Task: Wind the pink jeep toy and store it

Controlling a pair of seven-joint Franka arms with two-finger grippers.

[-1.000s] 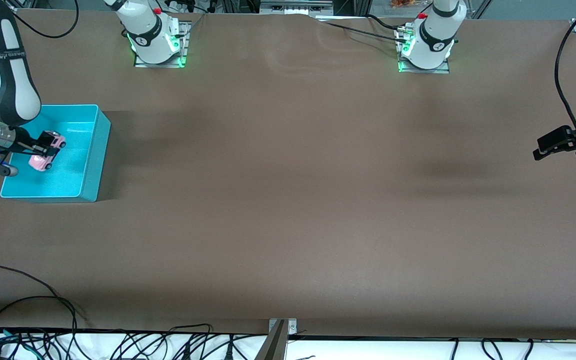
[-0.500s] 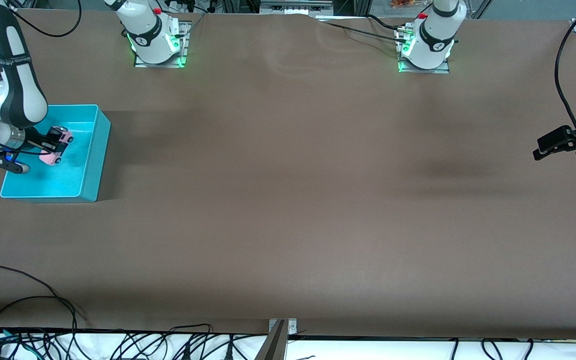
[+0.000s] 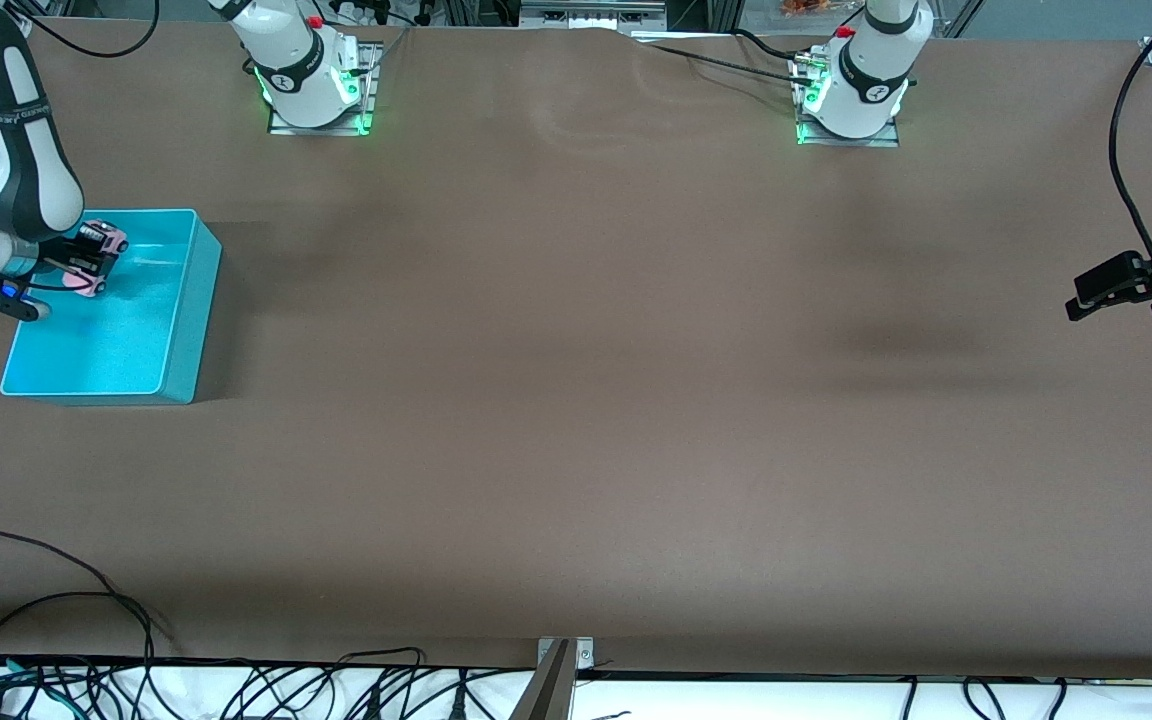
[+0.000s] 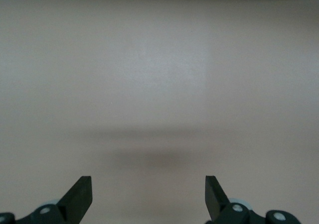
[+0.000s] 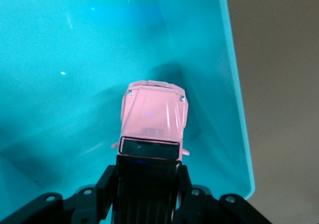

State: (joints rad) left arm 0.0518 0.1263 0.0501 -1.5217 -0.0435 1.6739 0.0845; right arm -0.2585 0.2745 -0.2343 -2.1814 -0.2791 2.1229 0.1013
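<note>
1 pink jeep toy (image 3: 99,246), clamped in the right gripper (image 3: 86,258), hangs over 1 teal bin (image 3: 181,330) while the waiting left gripper (image 3: 1116,290) hovers wide open above the table (image 3: 576,400).

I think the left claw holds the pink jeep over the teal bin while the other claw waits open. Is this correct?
Not quite: the arm is wrong. The right claw is shut on the jeep over the bin, as the right wrist view shows. The left claw is the one that waits open, over bare table at its own end.
</note>
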